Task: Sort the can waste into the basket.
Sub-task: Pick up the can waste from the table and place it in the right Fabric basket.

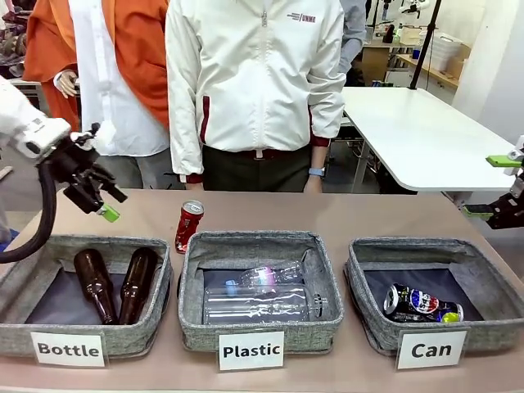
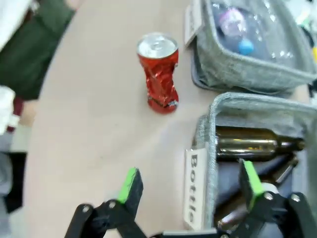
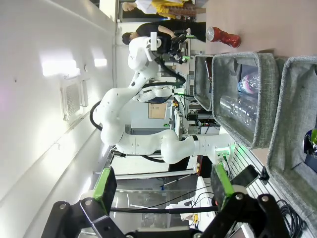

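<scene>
Red can (image 1: 189, 225): stands upright on the table (image 1: 327, 214), just behind the gap between the Bottle basket (image 1: 131, 337) and the Plastic basket (image 1: 311, 332).
Dark can (image 1: 422, 304): lies inside the Can basket (image 1: 491, 332).
Left gripper (image 1: 102, 205): spread wide and empty, above the table near the Bottle basket's far rim.
Right gripper (image 1: 491, 187): fingers parted, holding nothing, above the table's right edge.
Handling: the red can is probably light, thin-walled, easily dented and rather slick.
Hold: likely across the twisted mid-body, squeezed gently.
</scene>
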`<state>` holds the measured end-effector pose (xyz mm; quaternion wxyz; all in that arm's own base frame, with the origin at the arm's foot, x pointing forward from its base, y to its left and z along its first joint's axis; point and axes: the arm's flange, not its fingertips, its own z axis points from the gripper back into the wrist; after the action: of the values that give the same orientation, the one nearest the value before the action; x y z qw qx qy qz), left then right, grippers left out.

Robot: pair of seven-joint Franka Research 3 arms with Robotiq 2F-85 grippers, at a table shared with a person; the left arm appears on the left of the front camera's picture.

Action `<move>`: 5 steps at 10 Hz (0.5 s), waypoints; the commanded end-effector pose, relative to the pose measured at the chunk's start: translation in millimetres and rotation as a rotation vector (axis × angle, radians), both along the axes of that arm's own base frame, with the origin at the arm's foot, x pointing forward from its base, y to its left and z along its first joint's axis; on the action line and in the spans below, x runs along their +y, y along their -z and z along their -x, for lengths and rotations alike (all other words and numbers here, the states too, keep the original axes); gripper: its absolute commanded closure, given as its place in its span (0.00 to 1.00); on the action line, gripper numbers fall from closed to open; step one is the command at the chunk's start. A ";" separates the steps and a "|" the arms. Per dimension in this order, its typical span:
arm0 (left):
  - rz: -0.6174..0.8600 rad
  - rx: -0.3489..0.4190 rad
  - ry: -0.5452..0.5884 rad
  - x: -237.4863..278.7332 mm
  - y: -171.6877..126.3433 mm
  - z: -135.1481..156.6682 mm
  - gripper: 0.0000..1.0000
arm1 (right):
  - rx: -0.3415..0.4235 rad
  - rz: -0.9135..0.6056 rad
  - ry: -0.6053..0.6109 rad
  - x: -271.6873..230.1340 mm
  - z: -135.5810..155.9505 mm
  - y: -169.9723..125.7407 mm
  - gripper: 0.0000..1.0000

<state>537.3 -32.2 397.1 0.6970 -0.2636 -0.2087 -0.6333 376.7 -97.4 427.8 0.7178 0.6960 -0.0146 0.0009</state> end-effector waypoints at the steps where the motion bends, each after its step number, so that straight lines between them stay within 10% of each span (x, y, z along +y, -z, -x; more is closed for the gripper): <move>1: 0.019 -0.105 0.154 -2.9 1.2 -23.8 0.00 | -0.022 0.003 -0.012 -2.8 2.0 -1.6 0.00; 5: 0.038 -0.235 0.331 -35.3 34.9 -55.1 0.00 | -0.022 0.003 -0.012 -2.8 2.0 -1.6 0.00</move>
<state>586.5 -68.5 368.5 0.5639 -0.2289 -0.2408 -0.7560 376.7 -97.5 427.8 0.7178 0.6961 -0.0147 0.0009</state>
